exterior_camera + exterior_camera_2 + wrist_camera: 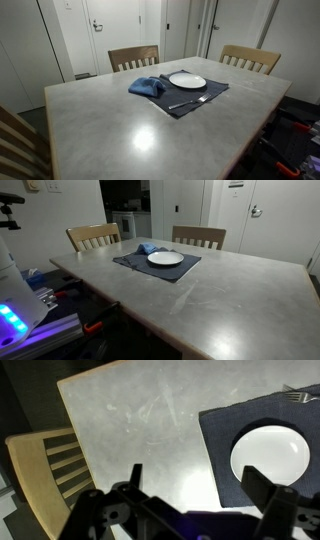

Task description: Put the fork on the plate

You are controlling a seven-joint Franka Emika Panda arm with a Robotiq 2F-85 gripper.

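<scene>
step 1: approach, fork [192, 101] ungrasped, on placemat [212, 88] at 6 o'clock of plate [187, 80] | gripper [193, 472] high, jaws apart, empty | next: descend over fork handle, close

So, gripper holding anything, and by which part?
Nothing held: black gripper open, empty; silver metal fork lies on dark rectangular placemat beside round white plate.
</scene>
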